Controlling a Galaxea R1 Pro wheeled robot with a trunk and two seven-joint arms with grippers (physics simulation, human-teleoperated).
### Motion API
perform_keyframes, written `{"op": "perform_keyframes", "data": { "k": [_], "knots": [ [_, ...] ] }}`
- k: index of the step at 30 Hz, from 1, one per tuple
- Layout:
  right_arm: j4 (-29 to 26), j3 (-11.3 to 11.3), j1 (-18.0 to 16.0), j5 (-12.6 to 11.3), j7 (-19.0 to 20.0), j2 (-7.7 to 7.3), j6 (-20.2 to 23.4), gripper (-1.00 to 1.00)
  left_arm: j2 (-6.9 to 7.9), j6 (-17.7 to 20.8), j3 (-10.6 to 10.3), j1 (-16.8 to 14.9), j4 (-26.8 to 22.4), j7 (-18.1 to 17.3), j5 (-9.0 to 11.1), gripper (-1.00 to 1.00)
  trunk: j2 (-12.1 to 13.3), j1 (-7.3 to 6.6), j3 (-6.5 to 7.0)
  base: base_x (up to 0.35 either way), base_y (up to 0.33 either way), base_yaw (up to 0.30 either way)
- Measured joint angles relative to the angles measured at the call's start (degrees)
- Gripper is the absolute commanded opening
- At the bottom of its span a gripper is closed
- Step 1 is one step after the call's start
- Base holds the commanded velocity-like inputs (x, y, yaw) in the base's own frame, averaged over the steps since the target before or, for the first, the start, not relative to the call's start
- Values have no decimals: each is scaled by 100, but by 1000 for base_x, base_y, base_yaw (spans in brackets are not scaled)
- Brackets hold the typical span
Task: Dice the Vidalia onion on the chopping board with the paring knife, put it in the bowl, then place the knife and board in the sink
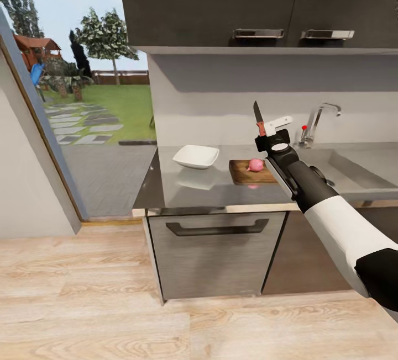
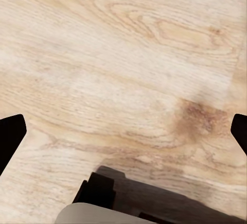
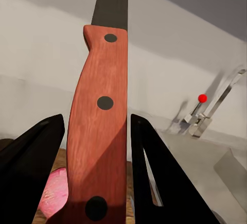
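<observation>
Over the countertop [image 1: 188,186], in the head view, the right gripper [image 1: 269,129] holds the paring knife [image 1: 258,117] upright, blade tip pointing up, just above and beside the chopping board [image 1: 243,173]. The Vidalia onion [image 1: 255,165], pinkish here, sits on that board. The white bowl [image 1: 195,156] rests on the slab near the board's far side from the sink [image 1: 354,169], whose chrome tap [image 1: 316,122] stands at the back wall.

Facing the floor, the left wrist view shows pale wood planks [image 2: 123,69] and the left gripper's dark fingertips [image 2: 10,136] at either edge, spread wide with nothing between them.

Along the right wrist view, the knife's red riveted handle [image 3: 100,131] runs between the two black fingers [image 3: 31,167], pinched there, with the onion [image 3: 54,193] and board below.

The knife looks light and rigid, but its smooth handle could twist in the pinch under cutting load; the grip sits mid-handle, which seems sound. The onion is round and firm, likely to roll when the blade presses down.
</observation>
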Motion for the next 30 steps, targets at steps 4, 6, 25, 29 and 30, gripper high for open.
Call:
{"op": "perform_keyframes", "data": {
  "k": [4,6,25,29,30],
  "knots": [
    [0,-1,0,0,0,1,0,-100,-1,-1,0,0,0,0,0,100,-160,88,-36,0,0,0],
    [0,-1,0,0,0,0,0,-100,0,0,0,0,0,0,0,100,-241,132,-54,0,0,0],
    [0,0,0,4,-6,2,0,-100,-1,1,0,0,0,0,0,100,-1003,549,-252,0,0,0],
    [0,-1,0,9,-8,0,6,-100,-2,1,0,1,0,0,0,100,-1163,637,-322,0,0,0],
    [0,-1,0,15,-13,0,7,-100,-2,2,0,2,0,0,0,100,-1203,659,-340,0,0,0]
  ]
}}
